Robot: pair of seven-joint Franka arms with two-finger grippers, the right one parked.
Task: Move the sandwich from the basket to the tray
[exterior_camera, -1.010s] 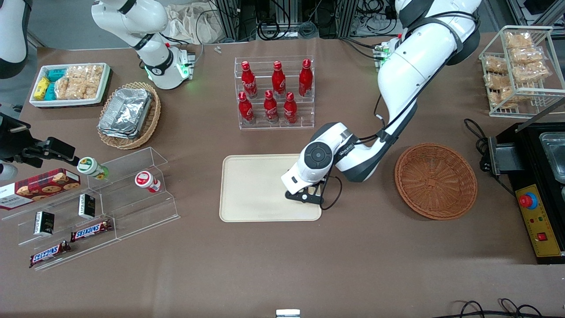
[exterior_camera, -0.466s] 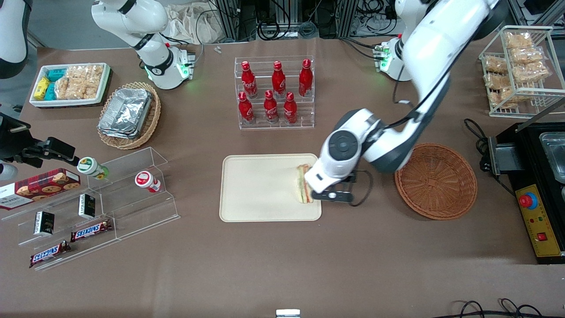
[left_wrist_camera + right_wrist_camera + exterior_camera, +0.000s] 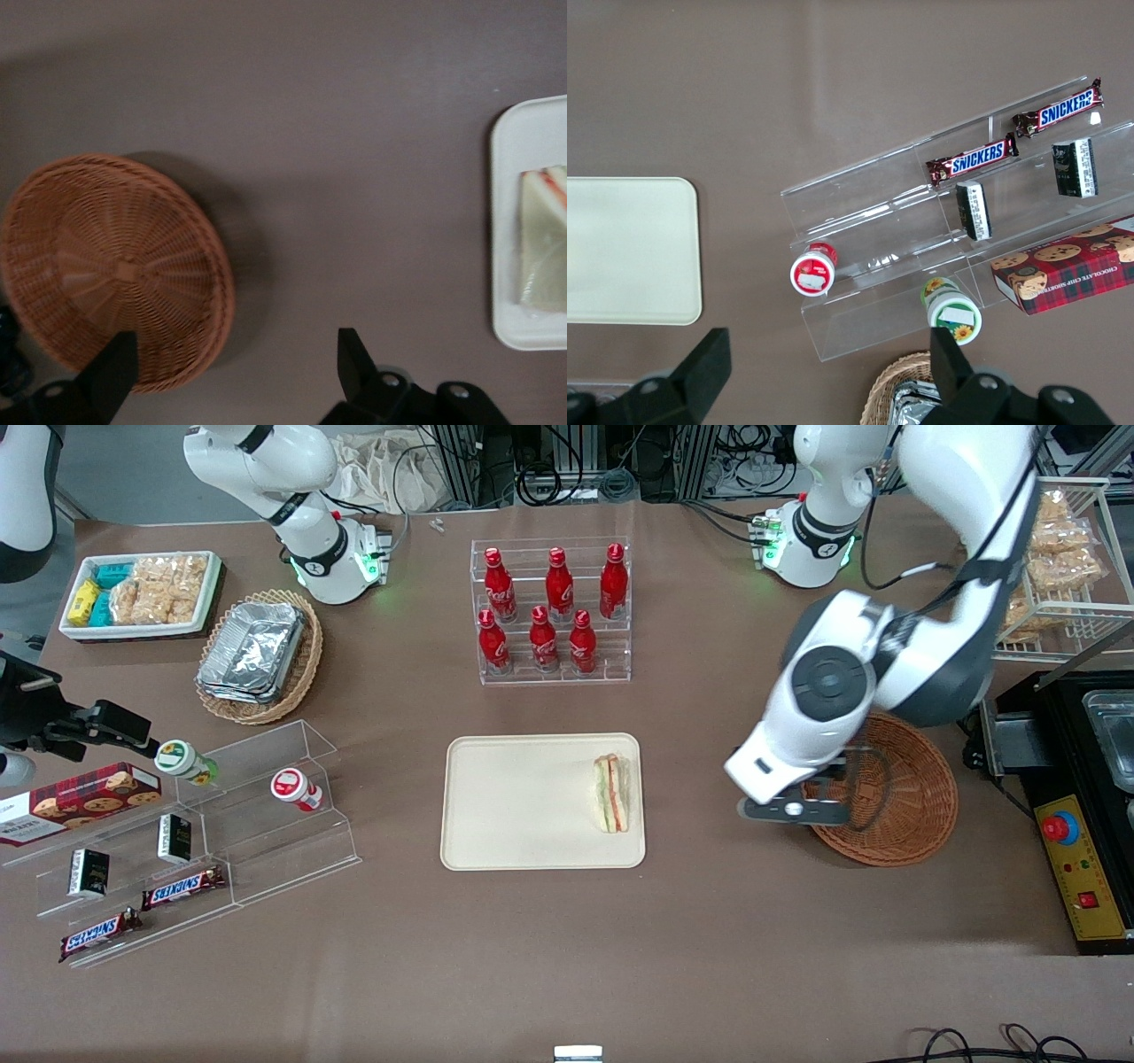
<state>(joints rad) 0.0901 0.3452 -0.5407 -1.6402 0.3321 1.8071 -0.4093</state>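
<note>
From the front, the sandwich (image 3: 611,794) is seen lying on the tray (image 3: 523,802), close to the rim at the working arm's end, so the placing can be judged done. The basket (image 3: 895,793) is seen empty on the bench (image 3: 567,957), well apart from the tray. The claw (image 3: 791,810) is held above the basket's rim on the side nearest the tray, clear of both; this is taken for a position away from the finished drop.

In the left wrist view, the claw's fingers (image 3: 111,372) are shown spread apart with nothing between them. The basket (image 3: 115,266) is seen bare inside. Only one end of the tray (image 3: 514,239) is shown, with the sandwich (image 3: 542,239) on it; its wrap seems intact, though the blur leaves this uncertain.

In the right wrist view, only a bare part of the tray (image 3: 629,252) is shown.
</note>
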